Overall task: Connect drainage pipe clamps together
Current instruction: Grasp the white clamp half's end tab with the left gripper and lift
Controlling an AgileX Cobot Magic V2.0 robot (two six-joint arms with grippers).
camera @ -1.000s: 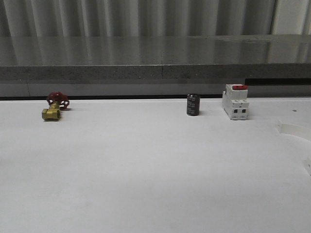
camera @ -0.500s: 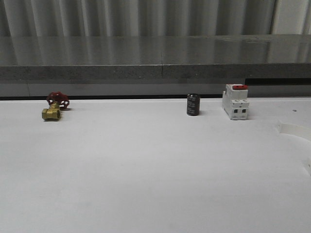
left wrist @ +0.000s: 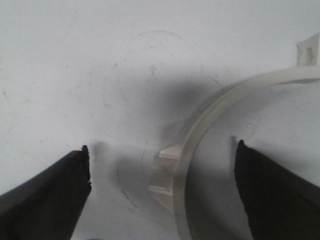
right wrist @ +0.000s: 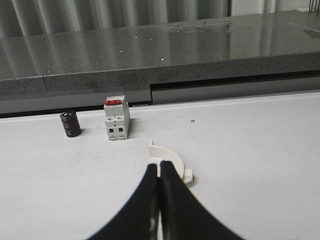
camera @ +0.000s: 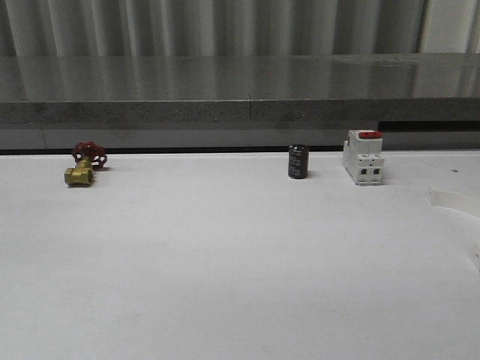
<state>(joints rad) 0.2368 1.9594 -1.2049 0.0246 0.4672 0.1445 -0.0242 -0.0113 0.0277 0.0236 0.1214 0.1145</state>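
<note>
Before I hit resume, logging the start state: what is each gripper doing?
Left gripper: open, one drainage pipe clamp lies between its fingers, not gripped.
Right gripper: shut, holding nothing; another clamp half lies just beyond its tips.

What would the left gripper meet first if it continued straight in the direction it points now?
Probably the white clamp half. In the left wrist view the left gripper is open, looking down on the table, and the curved piece lies between its fingers. The remaining height is unclear.
</note>
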